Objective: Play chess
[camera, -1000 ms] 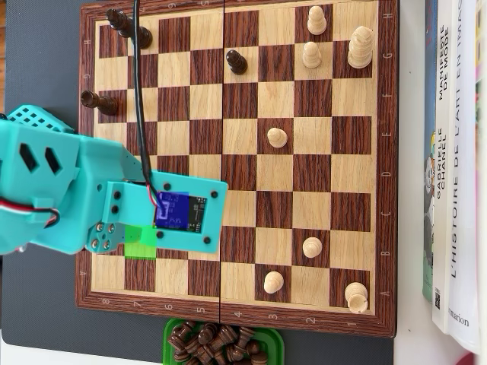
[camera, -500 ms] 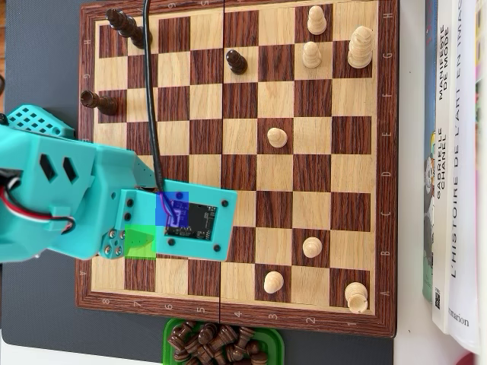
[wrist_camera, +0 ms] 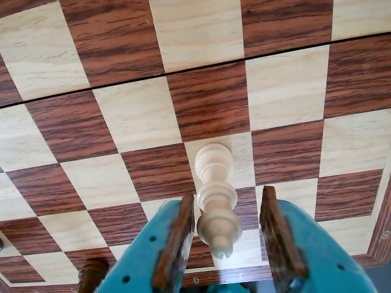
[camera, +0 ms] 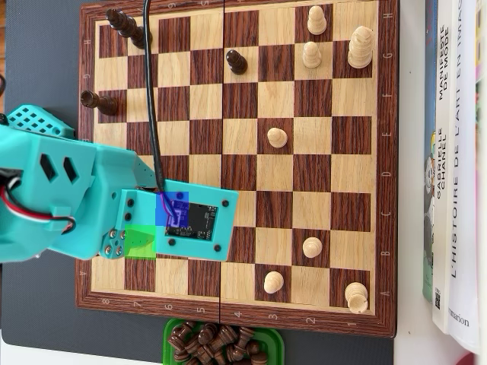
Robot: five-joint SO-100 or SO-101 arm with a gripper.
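Observation:
In the wrist view a light wooden chess piece (wrist_camera: 215,201) stands on a light square of the chessboard (wrist_camera: 122,116), near the board's rim. My gripper (wrist_camera: 226,195) is open around it. The left finger (wrist_camera: 177,244) sits close beside the piece, and a clear gap separates it from the right finger (wrist_camera: 278,238). In the overhead view the teal arm (camera: 68,198) covers the lower left of the chessboard (camera: 304,182) and hides both the jaws and this piece.
Dark pieces (camera: 237,61) (camera: 99,101) (camera: 125,26) stand at the top left, light pieces (camera: 278,138) (camera: 312,246) (camera: 360,47) on the right half. A green tray (camera: 169,328) of dark pieces lies below the board, books (camera: 453,167) to the right. One dark piece (wrist_camera: 91,274) stands left of my jaws.
Over the last second the arm's head shifted slightly right and down over the board. Since half a second ago it has barely moved.

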